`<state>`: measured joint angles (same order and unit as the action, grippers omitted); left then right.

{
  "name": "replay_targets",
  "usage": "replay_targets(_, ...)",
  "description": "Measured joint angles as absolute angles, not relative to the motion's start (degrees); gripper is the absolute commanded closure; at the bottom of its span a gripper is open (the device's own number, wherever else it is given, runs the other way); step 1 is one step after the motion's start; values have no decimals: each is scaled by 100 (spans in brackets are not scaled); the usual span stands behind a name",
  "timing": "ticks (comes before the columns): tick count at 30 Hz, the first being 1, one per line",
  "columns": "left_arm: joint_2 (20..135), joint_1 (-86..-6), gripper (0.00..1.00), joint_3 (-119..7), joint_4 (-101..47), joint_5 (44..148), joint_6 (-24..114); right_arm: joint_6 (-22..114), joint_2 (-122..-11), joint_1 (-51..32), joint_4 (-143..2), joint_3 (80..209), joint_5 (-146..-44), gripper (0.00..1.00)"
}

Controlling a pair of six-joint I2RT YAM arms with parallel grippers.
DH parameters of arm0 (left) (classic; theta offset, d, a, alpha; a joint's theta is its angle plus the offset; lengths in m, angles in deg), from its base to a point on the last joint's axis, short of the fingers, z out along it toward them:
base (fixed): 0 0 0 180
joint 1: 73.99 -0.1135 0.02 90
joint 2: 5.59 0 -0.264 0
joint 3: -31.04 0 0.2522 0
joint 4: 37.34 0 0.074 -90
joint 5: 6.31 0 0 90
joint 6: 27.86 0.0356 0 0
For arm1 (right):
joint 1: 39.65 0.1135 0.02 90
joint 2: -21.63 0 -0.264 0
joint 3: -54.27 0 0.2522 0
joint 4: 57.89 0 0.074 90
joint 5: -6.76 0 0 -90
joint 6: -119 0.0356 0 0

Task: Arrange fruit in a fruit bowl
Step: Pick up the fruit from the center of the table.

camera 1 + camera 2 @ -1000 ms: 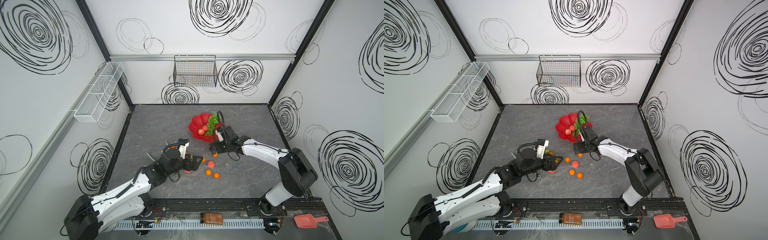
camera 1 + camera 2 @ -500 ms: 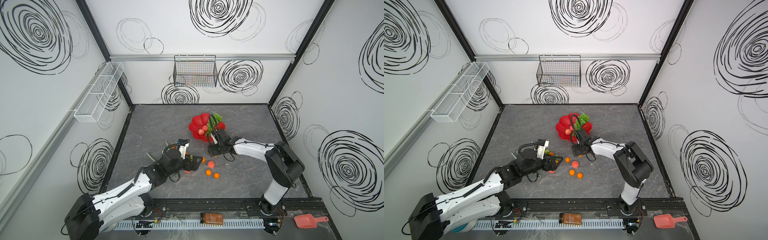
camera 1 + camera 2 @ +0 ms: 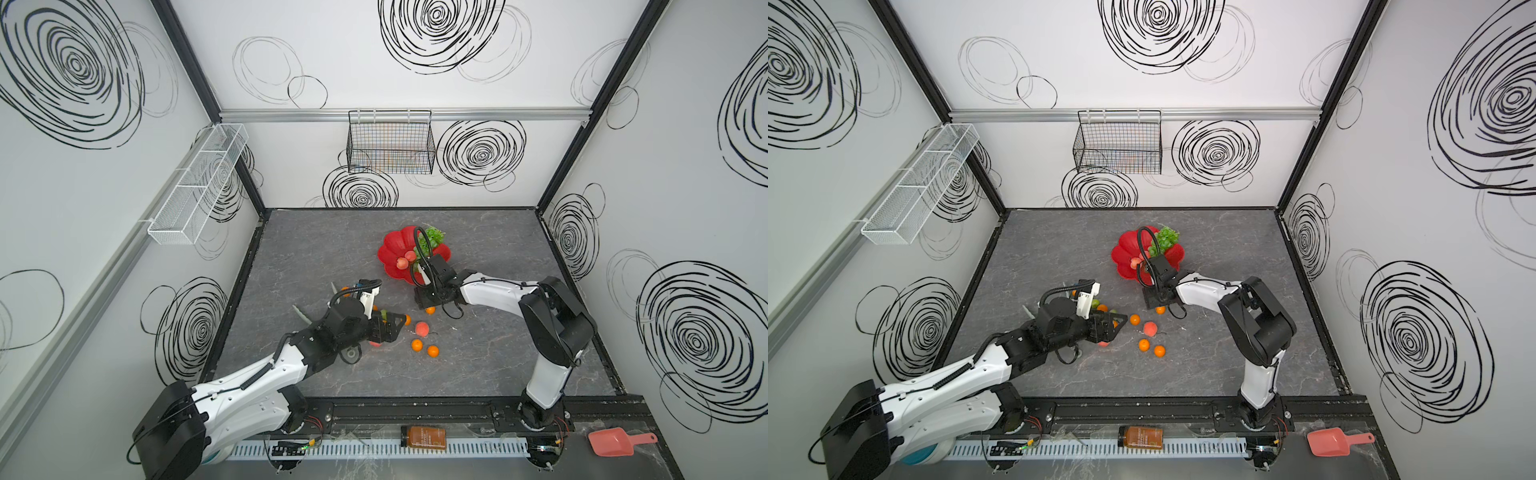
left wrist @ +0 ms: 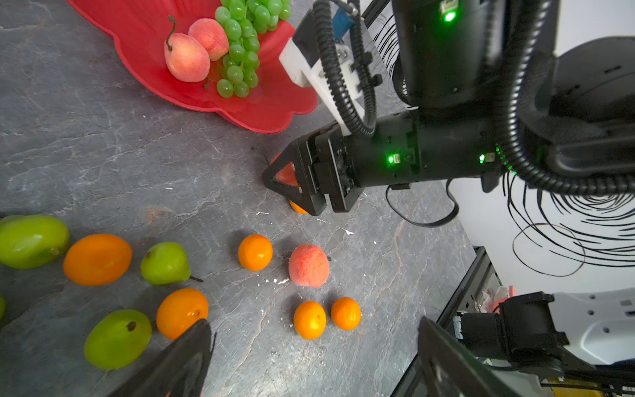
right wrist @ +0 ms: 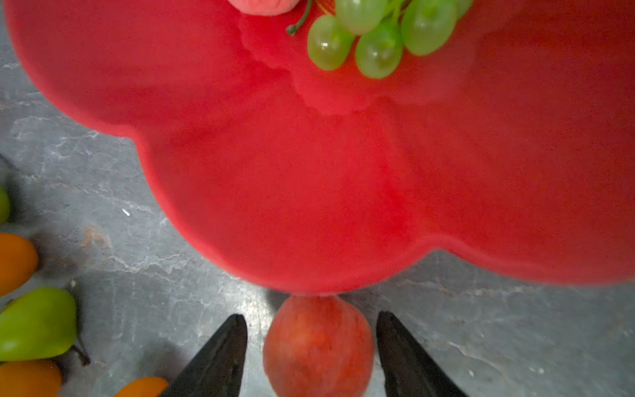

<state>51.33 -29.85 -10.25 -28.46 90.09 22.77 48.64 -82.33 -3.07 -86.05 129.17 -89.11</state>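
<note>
**Right fingers straddling a peach at the bowl's rim**

Nearest the front rail, we are noting a pink scoop point(image 3: 611, 442) and an amber bottle point(image 3: 423, 437), both lying outside the grey tabletop point(image 3: 316, 249). On the tabletop, two tangerines point(image 3: 417, 344) are sitting side by side, with a loose peach point(image 3: 422, 328) just behind them. The left fingers point(image 4: 185, 361) are hanging spread wide over this scatter, grasping nothing. Green pears point(image 4: 165, 263) and more tangerines point(image 4: 98, 259) are lying near them.

Further in, the right fingers point(image 5: 220, 361) are standing either side of a second peach point(image 5: 318, 347), released. We are seeing a sliver of tabletop between the peach and one finger, while the other finger is sitting close to its skin. This peach is resting on the tabletop just beside the near rim of the fruit bowl point(image 5: 309, 206). One tangerine point(image 3: 430, 309) is lying under that wrist.

The fruit bowl is sitting mid-tabletop, holding the grape bunch point(image 3: 432, 237) and two peaches point(image 4: 187, 56). On the far wall, a black wire basket point(image 3: 390, 145) is hanging.
</note>
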Motion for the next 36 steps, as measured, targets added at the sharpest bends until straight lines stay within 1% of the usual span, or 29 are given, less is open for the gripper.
replay_targets(2,5168,-2985,4,-1025,-2849,9015,2268,4870,-8271,-307,-8605,12924,-8911,43)
replay_targets(9,5177,-2985,4,-1025,-2855,9028,2268,4894,-8310,-307,-8607,12928,-8907,47)
replay_targets(13,5179,-2985,4,-1025,-2855,9028,2268,4901,-8312,-307,-8609,12928,-8900,53)
replay_targets(22,5173,-2983,4,-1025,-2855,9028,2266,4982,-8279,-362,-8609,12919,-8902,54)
replay_targets(28,5184,-2790,4,-1025,-2868,8954,2249,5091,-7792,-624,-8528,12631,-9033,58)
replay_targets(36,5710,-2264,4,-1193,-2975,8786,2224,5237,-7027,-1249,-8546,12093,-9077,58)
